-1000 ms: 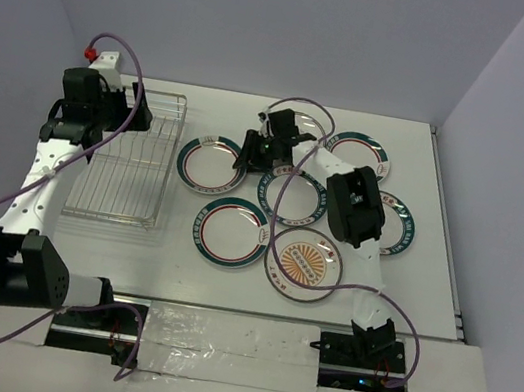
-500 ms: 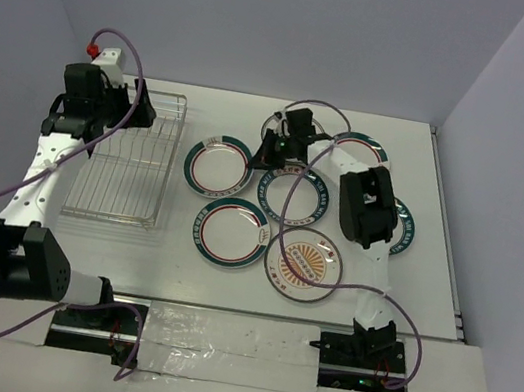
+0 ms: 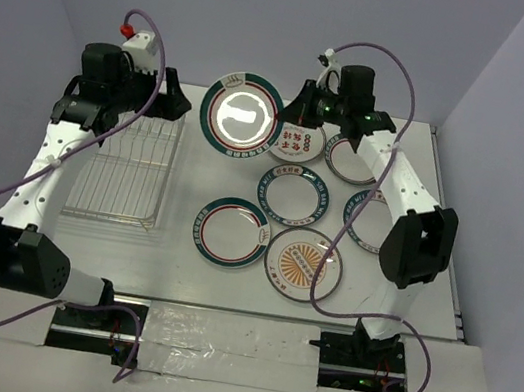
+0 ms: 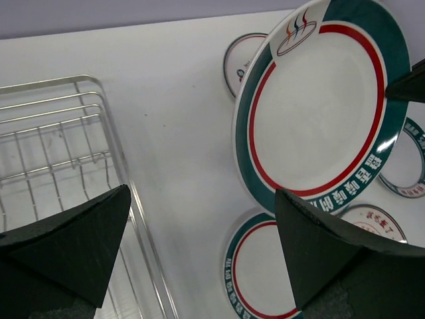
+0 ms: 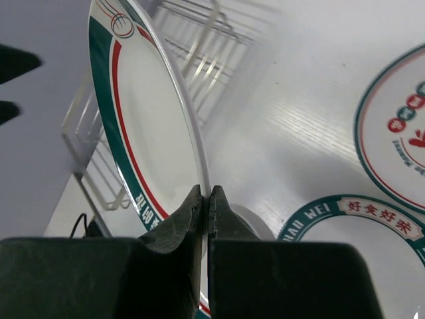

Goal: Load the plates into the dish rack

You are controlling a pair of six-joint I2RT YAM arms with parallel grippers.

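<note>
- pinching rim of teal-rimmed plate (image 3: 243, 115) with right gripper (image 5: 204, 193); held tilted, clear of table (image 3: 173, 241), just right of dish rack (image 3: 125, 167)
- spread wide on left gripper (image 4: 199, 219); nothing held; hovering over rack's far right corner
- flat on table, right of rack: six other plates (image 3: 231, 231)

A white table (image 3: 159, 264) stands enclosed by plain lavender walls (image 3: 272, 25) at the back and both sides. A crinkled whitish sheet (image 3: 226, 344) lies along its near edge.

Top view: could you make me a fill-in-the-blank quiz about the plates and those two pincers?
The right pincer holds the lifted plate, whose inner ring is ____.
The left pincer, holding nothing, stands wide ____.
____ more plates lie flat on the table.
Missing words: red; open; six.
</note>
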